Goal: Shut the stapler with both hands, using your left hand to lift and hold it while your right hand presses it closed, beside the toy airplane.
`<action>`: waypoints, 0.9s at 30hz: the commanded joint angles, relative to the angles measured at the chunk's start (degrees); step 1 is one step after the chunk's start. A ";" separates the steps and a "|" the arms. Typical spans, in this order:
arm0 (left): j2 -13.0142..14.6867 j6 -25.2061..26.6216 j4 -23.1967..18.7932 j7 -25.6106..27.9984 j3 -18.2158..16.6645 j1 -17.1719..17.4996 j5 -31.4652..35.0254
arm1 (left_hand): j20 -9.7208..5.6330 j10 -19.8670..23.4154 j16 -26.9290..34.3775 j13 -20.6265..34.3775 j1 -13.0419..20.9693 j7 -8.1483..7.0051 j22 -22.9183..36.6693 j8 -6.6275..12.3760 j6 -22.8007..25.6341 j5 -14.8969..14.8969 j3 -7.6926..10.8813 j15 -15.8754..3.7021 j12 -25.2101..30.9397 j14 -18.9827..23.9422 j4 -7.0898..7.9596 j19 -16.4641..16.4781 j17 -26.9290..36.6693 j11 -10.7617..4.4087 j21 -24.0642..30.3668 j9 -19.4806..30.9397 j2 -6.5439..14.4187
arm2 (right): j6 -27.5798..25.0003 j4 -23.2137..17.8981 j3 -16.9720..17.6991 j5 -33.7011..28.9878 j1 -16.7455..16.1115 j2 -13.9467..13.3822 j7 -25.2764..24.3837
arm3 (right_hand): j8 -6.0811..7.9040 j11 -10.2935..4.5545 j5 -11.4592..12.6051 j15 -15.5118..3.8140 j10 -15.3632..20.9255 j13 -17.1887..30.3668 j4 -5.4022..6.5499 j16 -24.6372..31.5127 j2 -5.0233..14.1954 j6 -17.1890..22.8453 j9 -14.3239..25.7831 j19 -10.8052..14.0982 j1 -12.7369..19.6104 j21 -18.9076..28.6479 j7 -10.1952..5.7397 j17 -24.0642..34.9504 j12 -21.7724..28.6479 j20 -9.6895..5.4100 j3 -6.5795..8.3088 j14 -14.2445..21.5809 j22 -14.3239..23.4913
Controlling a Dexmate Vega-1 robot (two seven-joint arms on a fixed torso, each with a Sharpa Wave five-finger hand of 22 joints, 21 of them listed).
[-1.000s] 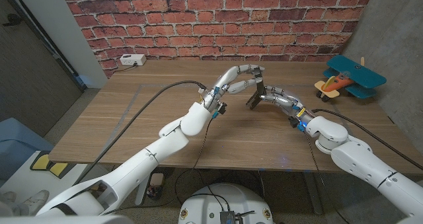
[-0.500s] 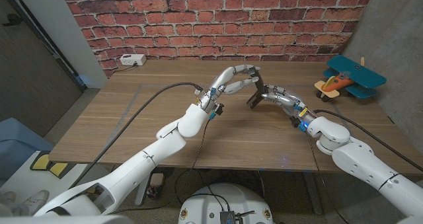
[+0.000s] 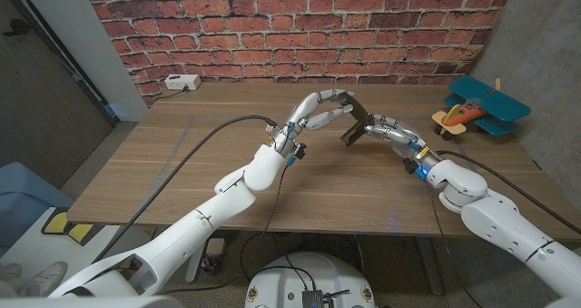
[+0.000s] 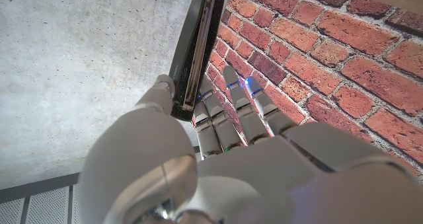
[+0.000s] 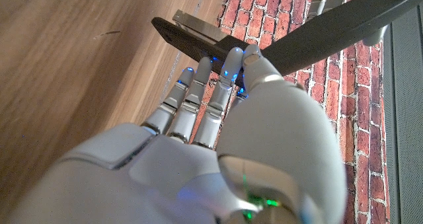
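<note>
the stapler [image 3: 353, 120] is the landmark here: a black stapler held up off the wooden table [image 3: 182, 172], above its middle, with its two arms still splayed apart in a v.

nearest the robot, both arms reach in from the near edge toward the stapler. the right hand [image 3: 392, 133] comes at the stapler from the airplane's side, its fingers extended and laid against the stapler's lower arm; in the right wrist view the right hand's [image 5: 218, 125] fingertips sit against the stapler [image 5: 277, 42], though whether it is gripping or only pressing cannot be told. the left hand [image 3: 318, 111] meets the stapler from the other side, fingers curled around its upper arm and holding it aloft; the left wrist view shows the left hand [image 4: 218, 138] with thumb and fingers clasping the stapler [image 4: 198, 49].

beyond the stapler, well apart on the right-hand side, stands the toy airplane [image 3: 476, 108], blue with an orange body. farther back and to the stapler's other side, a white box [image 3: 182, 83] rests against the brick wall [image 3: 300, 26].
</note>
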 commanded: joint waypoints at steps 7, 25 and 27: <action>0.00 0.22 0.55 0.68 -0.21 1.02 -0.82 | 0.10 1.68 -0.13 1.03 -0.79 -2.15 0.15 0.37 3.49 0.18 5.09 -9.70 0.32 -0.34 4.77 -0.11 0.19 -1.21 -0.36 0.23 1.15 | 0.46 -0.21 1.31 1.67 -0.69 -0.16 1.15 | 0.32 -0.44 0.34 -10.04 0.11 0.14 1.33 -0.39 1.06 5.99 0.46 0.04 0.76 0.64 1.93 0.25 -0.26 -1.31 1.45 0.75 0.20; 0.34 -0.07 1.04 0.64 -0.96 1.64 -2.55 | 0.10 1.85 -0.27 1.12 -0.94 -2.12 0.13 0.27 3.61 0.13 5.15 -9.69 0.27 -0.34 4.76 -0.10 0.28 -1.22 -0.65 0.28 1.15 | 0.44 1.73 1.26 5.80 0.50 1.32 5.28 | 0.16 -0.53 0.34 -10.04 0.02 0.38 1.31 -0.82 1.03 5.99 0.56 -0.42 0.79 1.02 1.91 0.30 -0.31 -1.31 1.39 0.63 0.23; 0.31 -0.10 1.17 0.56 -0.97 1.60 -2.73 | 0.11 1.82 -0.23 1.13 -0.89 -2.15 0.13 0.24 3.56 0.13 5.14 -9.78 0.24 -0.31 4.70 -0.07 0.32 -1.22 -0.67 0.28 1.15 | 0.43 1.76 1.22 5.85 0.61 1.32 5.46 | 0.15 -0.50 0.34 -10.04 0.03 0.40 1.31 -0.83 1.05 6.00 0.55 -0.44 0.80 1.06 1.91 0.32 -0.30 -1.31 1.40 0.64 0.23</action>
